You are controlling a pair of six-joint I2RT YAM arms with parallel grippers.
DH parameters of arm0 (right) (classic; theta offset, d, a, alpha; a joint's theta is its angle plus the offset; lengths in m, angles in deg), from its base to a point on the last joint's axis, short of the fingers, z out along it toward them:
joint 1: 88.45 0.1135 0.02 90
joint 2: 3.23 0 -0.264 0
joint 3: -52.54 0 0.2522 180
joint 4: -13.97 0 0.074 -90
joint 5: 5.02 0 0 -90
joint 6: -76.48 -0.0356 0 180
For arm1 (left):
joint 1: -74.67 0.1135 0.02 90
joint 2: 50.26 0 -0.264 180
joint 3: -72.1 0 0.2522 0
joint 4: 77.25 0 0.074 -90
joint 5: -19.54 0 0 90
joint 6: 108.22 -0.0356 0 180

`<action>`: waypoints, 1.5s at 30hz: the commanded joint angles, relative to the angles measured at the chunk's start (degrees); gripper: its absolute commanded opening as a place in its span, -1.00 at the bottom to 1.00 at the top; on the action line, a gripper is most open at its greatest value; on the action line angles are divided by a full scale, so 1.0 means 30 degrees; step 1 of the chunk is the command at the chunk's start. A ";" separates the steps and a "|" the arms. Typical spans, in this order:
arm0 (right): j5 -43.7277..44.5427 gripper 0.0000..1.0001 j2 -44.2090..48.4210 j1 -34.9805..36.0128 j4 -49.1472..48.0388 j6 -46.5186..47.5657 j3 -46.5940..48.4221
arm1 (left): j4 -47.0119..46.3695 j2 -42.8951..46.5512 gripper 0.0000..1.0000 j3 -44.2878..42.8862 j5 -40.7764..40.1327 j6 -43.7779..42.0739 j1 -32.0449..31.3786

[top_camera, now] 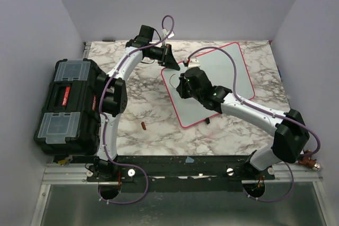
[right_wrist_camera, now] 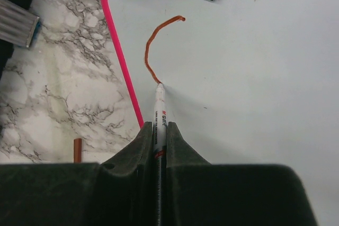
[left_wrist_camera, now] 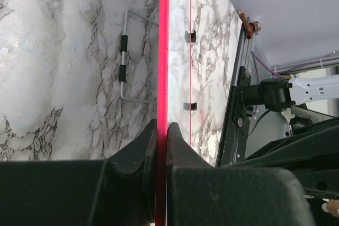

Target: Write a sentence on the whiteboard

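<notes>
- The board (top_camera: 214,72) lies by the table's (top_camera: 159,130) far right corner; the left hand (left_wrist_camera: 161,130) pinches its rim.
- The right hand (right_wrist_camera: 160,128) pinches a pen (right_wrist_camera: 160,104), tip on the board.
- The first letter (right_wrist_camera: 151,46) looks just begun; next, slide the pen on.

Lab cell: plain walls (top_camera: 185,3), marble-print table (top_camera: 159,137), toolbox (top_camera: 69,104).

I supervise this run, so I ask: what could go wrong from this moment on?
The left gripper pinches only the thin rim of the whiteboard, so the board might pivot under writing pressure. The right gripper holds the marker well behind its tip; it might tilt and distort the stroke.
</notes>
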 commanded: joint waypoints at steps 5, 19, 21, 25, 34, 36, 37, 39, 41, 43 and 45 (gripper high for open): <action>0.2095 -0.99 0.0581 0.0065 0.1532 -0.0370 -0.0796 | -0.0833 0.0389 -1.00 0.0347 -0.0651 -0.2242 -0.0253; 0.3799 -0.99 0.1523 0.0083 0.0392 -0.0253 -0.0070 | -0.0936 0.0483 -1.00 0.0460 -0.0445 -0.2238 -0.0253; 0.3886 -0.99 0.1742 0.0058 0.0010 -0.0331 -0.0274 | -0.0990 0.0477 -1.00 0.0493 -0.0439 -0.2230 -0.0253; 0.3871 -0.99 0.1846 0.0059 -0.0750 -0.0403 -0.0508 | -0.1053 0.0511 -1.00 0.0523 -0.0367 -0.2250 -0.0253; 0.4311 -0.99 0.0502 0.0057 -0.0837 -0.0293 0.0659 | -0.1228 0.0586 -1.00 0.0749 -0.0278 -0.2223 -0.0253; 0.4387 -0.99 0.0360 0.0057 -0.0895 -0.0263 0.0810 | -0.1300 0.0629 -1.00 0.0786 -0.0272 -0.2223 -0.0253; 0.4453 -0.99 0.0268 0.0072 -0.0927 -0.0247 0.0844 | -0.1315 0.0608 -1.00 0.0786 -0.0278 -0.2198 -0.0253; 0.4507 -0.99 0.0146 0.0057 -0.0969 -0.0190 0.0931 | -0.1309 0.0601 -1.00 0.0786 -0.0318 -0.2199 -0.0253; 0.4625 -0.99 0.0018 0.0062 -0.1001 -0.0163 0.1015 | -0.1288 0.0573 -1.00 0.0807 -0.0305 -0.2214 -0.0253; 0.4709 -0.99 -0.0098 0.0057 -0.1008 -0.0141 0.1096 | -0.1260 0.0596 -1.00 0.0816 -0.0299 -0.2221 -0.0253; 0.4837 -0.99 -0.0183 0.0072 -0.1042 -0.0113 0.1139 | -0.1258 0.0601 -1.00 0.0816 -0.0300 -0.2239 -0.0253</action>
